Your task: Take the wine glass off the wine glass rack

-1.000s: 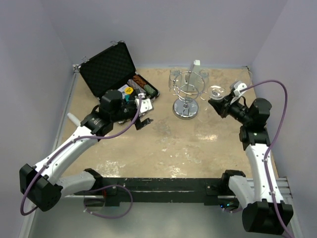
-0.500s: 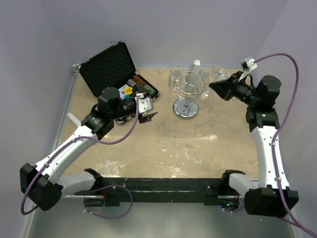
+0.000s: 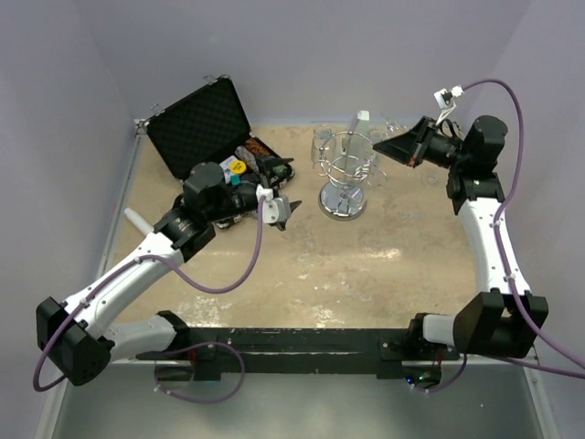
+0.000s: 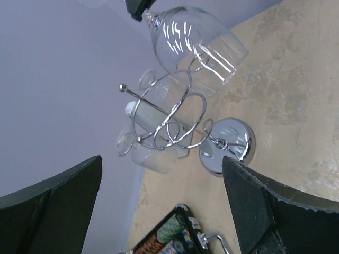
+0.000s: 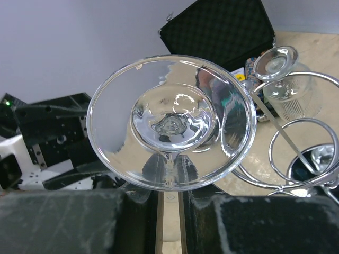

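From above, the wine glass rack (image 3: pixel 343 183) stands upright on the table (image 3: pixel 366 274). The left gripper (image 3: pixel 281 210) hovers just left of the rack's base, and the right gripper (image 3: pixel 391 146) sits by the rack's upper right loops. An open black case (image 3: pixel 201 123) lies well left of the rack.

In the left wrist view the left gripper's fingers are spread wide around nothing. The wine glass (image 4: pixel 193 39) hangs tilted just beside the rack's top loops. A second glass (image 4: pixel 151 153) hangs on the rack.

In the right wrist view the fingers pinch the wine glass's stem. Whether the glass touches the rack cannot be told.
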